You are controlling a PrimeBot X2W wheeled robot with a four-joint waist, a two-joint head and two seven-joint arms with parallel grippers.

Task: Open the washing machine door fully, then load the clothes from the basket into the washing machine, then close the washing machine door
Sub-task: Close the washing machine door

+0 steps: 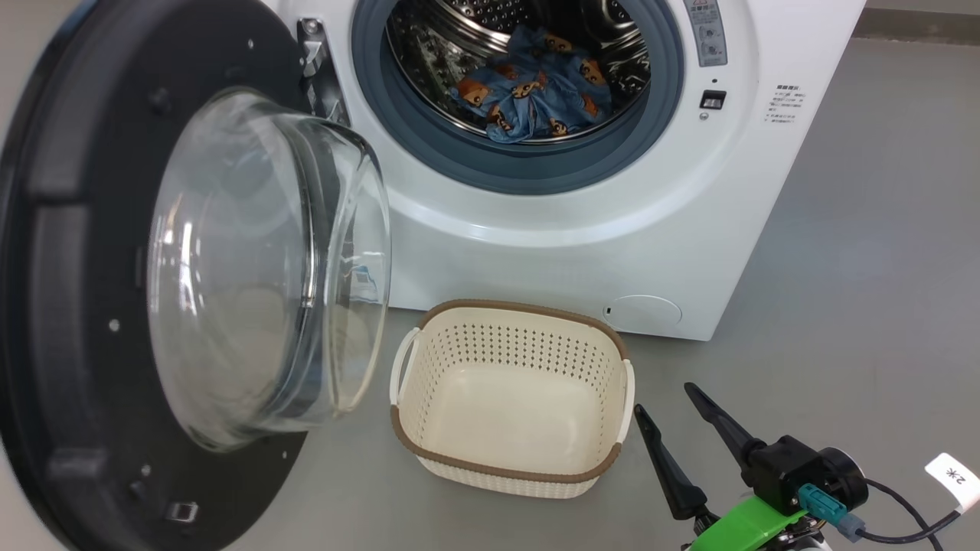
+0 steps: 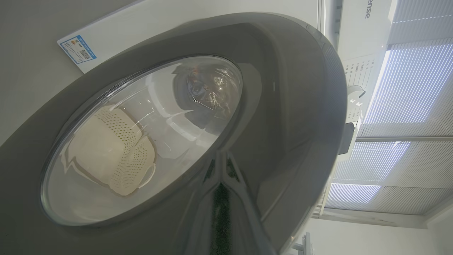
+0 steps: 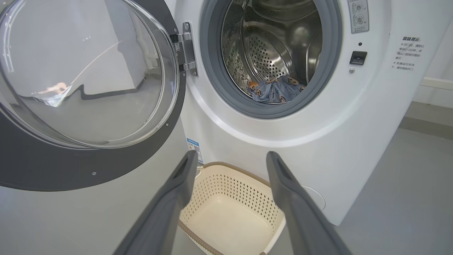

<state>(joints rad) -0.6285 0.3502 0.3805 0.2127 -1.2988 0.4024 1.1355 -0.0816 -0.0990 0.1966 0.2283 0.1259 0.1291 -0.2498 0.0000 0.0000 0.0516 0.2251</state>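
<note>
Right pincer (image 1: 664, 398) hangs wide open and empty just beside the basket (image 1: 513, 352), which sits empty on the floor (image 1: 842, 306) in front of the washing machine (image 1: 582, 252). Blue clothes with little bears (image 1: 536, 96) lie in the drum (image 1: 459, 30), so loading looks done. Left pincer (image 2: 220, 209) is shut tight on nothing, its tip against the outside of the washing machine door (image 2: 290, 106), likely ready to push it closed.
</note>
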